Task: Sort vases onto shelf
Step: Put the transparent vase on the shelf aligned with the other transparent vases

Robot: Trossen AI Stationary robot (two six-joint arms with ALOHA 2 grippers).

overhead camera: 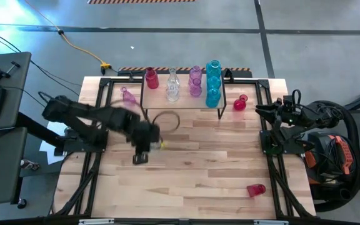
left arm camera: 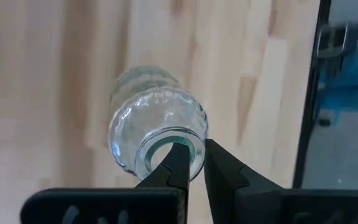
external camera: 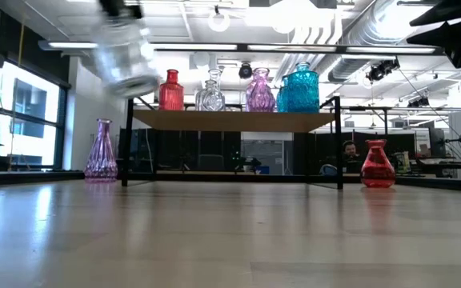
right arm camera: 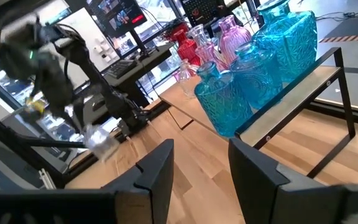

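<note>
Left gripper (left arm camera: pixel 191 163) pinches the rim of a clear vase (left arm camera: pixel 157 127) — one finger inside the mouth, one outside — holding it above the table (overhead camera: pixel 186 169), just in front of the shelf (overhead camera: pixel 180 103). Shelf top carries red, clear, pink and teal vases. One pink vase (overhead camera: pixel 129 97) stands beside its left end, one red vase (overhead camera: pixel 240 103) beside its right. Right gripper (right arm camera: pixel 201 165) — fingers apart, parked at the table's right edge.
</note>
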